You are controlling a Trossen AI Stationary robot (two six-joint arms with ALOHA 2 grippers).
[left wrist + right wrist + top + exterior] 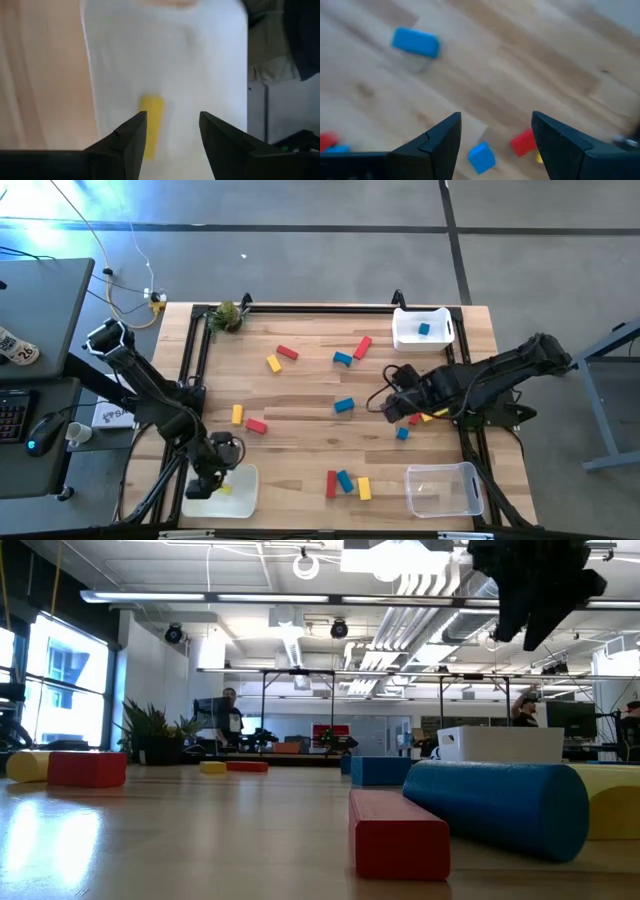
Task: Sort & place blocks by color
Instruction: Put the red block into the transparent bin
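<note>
I find the sort barely begun. My left hand [212, 480] hangs over the white bin [243, 498] at the near left corner of the counter [300, 395], fingers released and holding nothing; the left wrist view shows one yellow block [151, 122] lying in that bin just beyond the fingertips. My right hand [392, 402] hovers above the boards right of centre, fingers spread and empty, with a small blue cube [481, 157] and a red block [523, 142] on the wood just beyond it and a blue bar [416, 42] farther off.

Placed so far, as far as I can see: the yellow one at near left and a single blue block [424, 330] in the far right bin [405, 335]. The clear bin [470, 498] at near right looks empty.

Left on the counter: a red and yellow pair [248, 420] at left, a red, blue and yellow trio [346, 482] at the near edge, and several more scattered toward the far side. I judge well over half of the work outstanding.
</note>
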